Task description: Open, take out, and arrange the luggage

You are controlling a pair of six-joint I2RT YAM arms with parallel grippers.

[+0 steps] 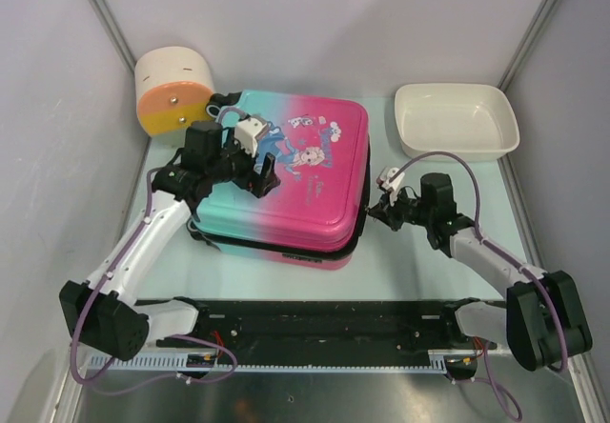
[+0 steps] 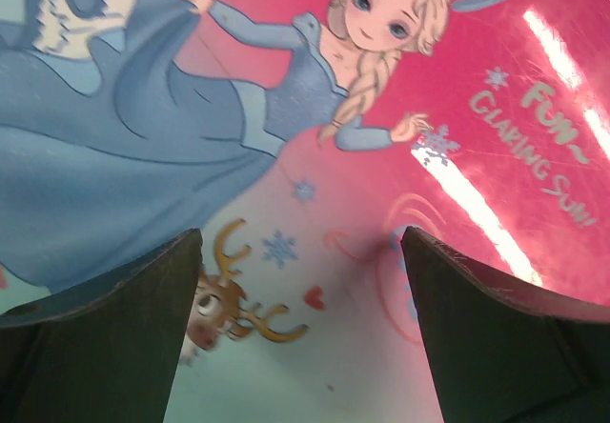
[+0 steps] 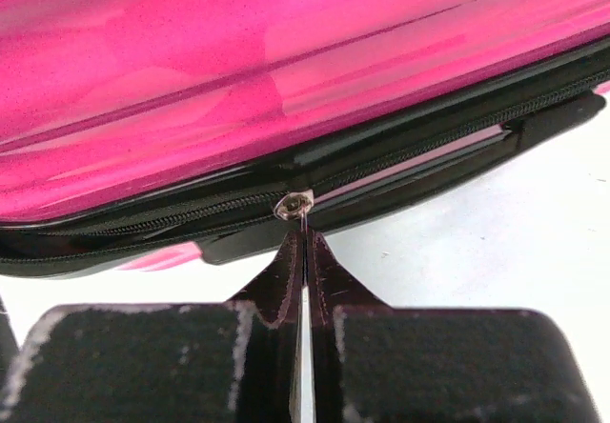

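The luggage is finished in a teal-to-pink gradient and printed with a blonde cartoon princess gowned in blue. Its zip is black. The basin is white; the drawer box is cream over orange.

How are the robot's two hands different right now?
The left gripper is open, but the right gripper is pinched shut on the zip pull. The left gripper is over the picture lid of the luggage; the right gripper is low at its pink side. Both have dark fingers, and both are at the same luggage.
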